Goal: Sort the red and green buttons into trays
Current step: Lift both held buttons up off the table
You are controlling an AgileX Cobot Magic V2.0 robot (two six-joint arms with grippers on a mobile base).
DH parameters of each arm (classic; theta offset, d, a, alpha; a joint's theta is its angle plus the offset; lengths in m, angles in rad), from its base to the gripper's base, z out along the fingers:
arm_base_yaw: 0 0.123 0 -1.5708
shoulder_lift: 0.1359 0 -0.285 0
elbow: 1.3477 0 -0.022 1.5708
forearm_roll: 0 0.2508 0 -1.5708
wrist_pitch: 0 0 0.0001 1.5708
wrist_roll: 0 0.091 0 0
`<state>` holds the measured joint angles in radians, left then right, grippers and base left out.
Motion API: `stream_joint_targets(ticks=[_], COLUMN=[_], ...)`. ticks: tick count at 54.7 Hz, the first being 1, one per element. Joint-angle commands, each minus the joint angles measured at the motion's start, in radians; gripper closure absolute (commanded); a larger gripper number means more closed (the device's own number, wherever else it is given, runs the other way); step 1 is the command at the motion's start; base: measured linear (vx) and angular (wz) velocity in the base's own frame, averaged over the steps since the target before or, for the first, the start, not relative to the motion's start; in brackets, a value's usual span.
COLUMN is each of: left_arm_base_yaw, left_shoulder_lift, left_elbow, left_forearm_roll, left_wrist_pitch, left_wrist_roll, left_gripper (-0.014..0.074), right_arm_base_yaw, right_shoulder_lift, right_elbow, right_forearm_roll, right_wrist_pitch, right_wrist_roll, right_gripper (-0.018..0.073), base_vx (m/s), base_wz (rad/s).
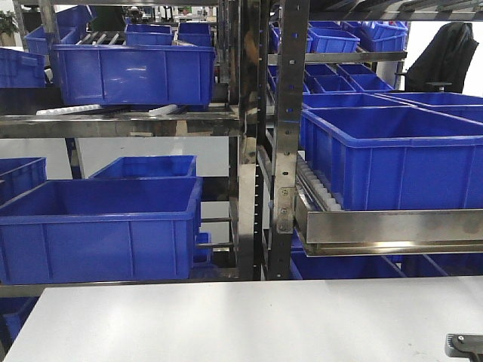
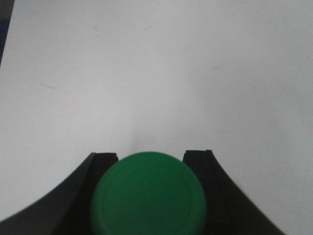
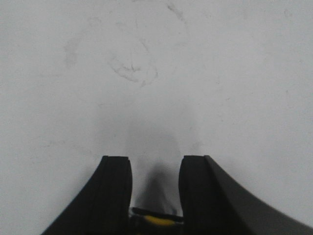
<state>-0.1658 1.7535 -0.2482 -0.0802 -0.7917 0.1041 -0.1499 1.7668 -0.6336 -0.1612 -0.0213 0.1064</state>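
The green button (image 2: 148,193) fills the bottom of the left wrist view, its round cap facing the camera. My left gripper (image 2: 150,159) is shut on it, one black finger on each side, above the bare white table (image 2: 156,73). In the right wrist view my right gripper (image 3: 155,164) hovers low over the scuffed table, its fingers (image 3: 115,191) apart with only shadow between the tips. A small dark and yellow piece (image 3: 156,220) sits deep between them at the frame's bottom edge. The red button and both trays are out of view.
Steel racks (image 1: 283,151) holding several deep blue crates (image 1: 98,226) stand behind the white table (image 1: 241,324). A grey piece of an arm (image 1: 464,345) pokes in at the table's lower right corner.
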Motion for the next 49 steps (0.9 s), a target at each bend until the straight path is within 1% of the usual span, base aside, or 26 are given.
stream_joint_targets(ticks=[1,18,23,27,30,36,43,45,49], left_arm_base_yaw=[-0.009,-0.009,-0.009,-0.009,-0.009,-0.009,-0.009,-0.009,-0.009], left_shoulder_lift=[-0.036,-0.045,-0.072,-0.110,-0.145,-0.233,-0.338,-0.362,-0.422], left_elbow=[-0.012,-0.012,-0.012,-0.012,-0.013,-0.013,-0.013,-0.013,-0.013], left_forearm_roll=[-0.005,-0.002,-0.002,-0.002,-0.002,-0.002,-0.002,-0.002,-0.001], left_wrist_pitch=[-0.042,-0.050,-0.057,-0.061,-0.055,-0.021,-0.011,-0.011,-0.011], left_wrist_roll=[-0.009,-0.009,-0.009,-0.009,-0.009,-0.010,-0.011,-0.017,-0.057], left_gripper=[0.0603,0.0603,0.0603,0.0603,0.0603,0.0603,0.0603,0.0603,0.0603], right_arm_base_yaw=[-0.001,-0.001,0.019,0.052,0.090,0.162,0.247,0.267,0.314], right_shoulder_lift=[-0.079,-0.245,-0.308,-0.350,-0.378,-0.423,-0.469,-0.482,-0.503], right_elbow=[-0.017,-0.017,-0.017,-0.017,-0.017,-0.017,-0.017,-0.019,-0.028], right_forearm_roll=[-0.003,-0.004,-0.004,-0.004,-0.004,0.002,0.059,0.073,0.091], right_wrist_pitch=[-0.042,-0.022,-0.021,-0.025,-0.031,-0.052,-0.078,-0.082,-0.082], right_wrist_roll=[-0.006,-0.006,-0.006,-0.006,-0.006,-0.006,-0.005,-0.005,-0.005], right_gripper=[0.0574,0.0571,0.0571,0.0571,0.0571,0.0571,0.0569,0.0570,0.0568], base_vx=[0.00,0.00,0.00,0.00,0.00,0.00,0.00,0.00,0.00], base_wz=[0.00,0.00,0.00,0.00,0.00,0.00,0.00,0.00,0.00])
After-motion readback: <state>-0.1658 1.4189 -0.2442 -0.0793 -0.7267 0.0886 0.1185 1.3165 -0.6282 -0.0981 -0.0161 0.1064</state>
